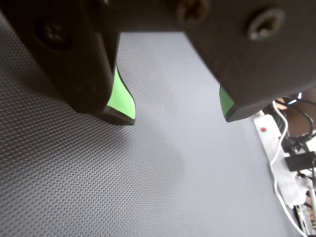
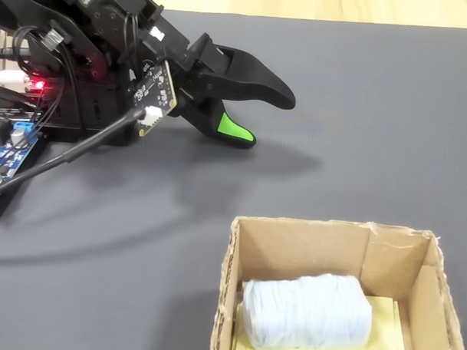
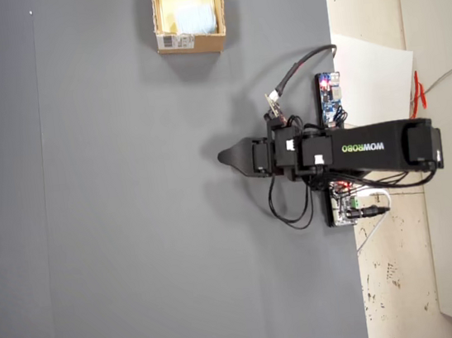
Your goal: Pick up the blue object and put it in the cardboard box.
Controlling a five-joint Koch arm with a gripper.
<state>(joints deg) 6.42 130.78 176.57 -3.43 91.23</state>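
1. One line of lettering is legible: "WOWROBO" is printed in white and green along the black arm (image 3: 373, 149) in the overhead view, where it reads upside down.
2. A white barcode label (image 3: 175, 41) is seen on the outer wall of the cardboard box (image 3: 157, 15); its print is too small to be read.
3. One cardboard box is counted, at about 11 o'clock on the dark grey mat (image 3: 134, 231) in the overhead view, well apart from the arm.
4. One blue object (image 2: 307, 312) is counted, and it is shown lying inside the box on the pale yellowish floor (a soft, pale, rounded wad), against the wall at about 3 o'clock in the overhead view.
5. One gripper (image 1: 180, 118) is shown with its jaws parted and nothing between them; two green pads are counted in the wrist view, one on each jaw, with bare textured mat seen through the gap.
6. In the fixed view the gripper (image 2: 270, 120) is seen low over the mat at about 12 o'clock from the box, tips pointed toward 4 o'clock.
7. One small blue circuit board (image 3: 330, 98) with a red light is seen at about 12 o'clock from the arm in the overhead view, at the mat's edge.
8. One white power strip (image 1: 279, 158) with a red switch is caught at about 4 o'clock in the wrist view.
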